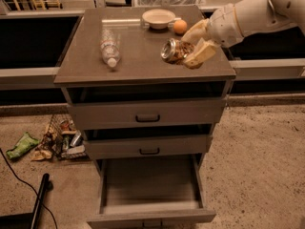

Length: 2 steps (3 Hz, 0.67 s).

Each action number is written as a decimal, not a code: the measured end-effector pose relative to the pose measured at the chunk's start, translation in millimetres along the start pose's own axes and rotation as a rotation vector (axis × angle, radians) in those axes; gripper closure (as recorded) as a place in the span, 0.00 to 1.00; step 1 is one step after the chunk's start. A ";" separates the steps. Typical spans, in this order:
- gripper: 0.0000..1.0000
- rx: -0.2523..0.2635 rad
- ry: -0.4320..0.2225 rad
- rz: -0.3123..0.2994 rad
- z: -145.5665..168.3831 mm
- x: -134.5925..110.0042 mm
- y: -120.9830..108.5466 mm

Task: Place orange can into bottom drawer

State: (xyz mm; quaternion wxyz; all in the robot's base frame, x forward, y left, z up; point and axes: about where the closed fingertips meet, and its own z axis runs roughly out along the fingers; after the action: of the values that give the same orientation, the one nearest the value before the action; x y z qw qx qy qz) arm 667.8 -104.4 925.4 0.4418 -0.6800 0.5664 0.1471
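One gripper (187, 50) clamps the orange can (170, 50), tilted sideways, over the cabinet top (138, 61). Bottom drawer (151, 184) stands open.

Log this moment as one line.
gripper: shut on orange can, over cabinet top | bottom drawer: open | can not yet in drawer

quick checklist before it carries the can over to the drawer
1. gripper shut on orange can, above the cabinet top's right side: ok
2. Can lifted off the cabinet top: ok
3. bottom drawer pulled out: ok
4. Nothing visible inside it: ok
5. middle drawer set further back than the bottom one: ok
6. plastic bottle apart from the can, to its left: ok
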 end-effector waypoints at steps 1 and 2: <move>1.00 -0.010 -0.014 0.062 -6.0 -21.2 41.6; 1.00 -0.083 -0.003 0.100 16.7 -8.0 74.5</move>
State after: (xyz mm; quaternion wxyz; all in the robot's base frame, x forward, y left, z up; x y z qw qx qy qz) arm 603.3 -84.0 889.3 0.4063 -0.6682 0.5925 0.1933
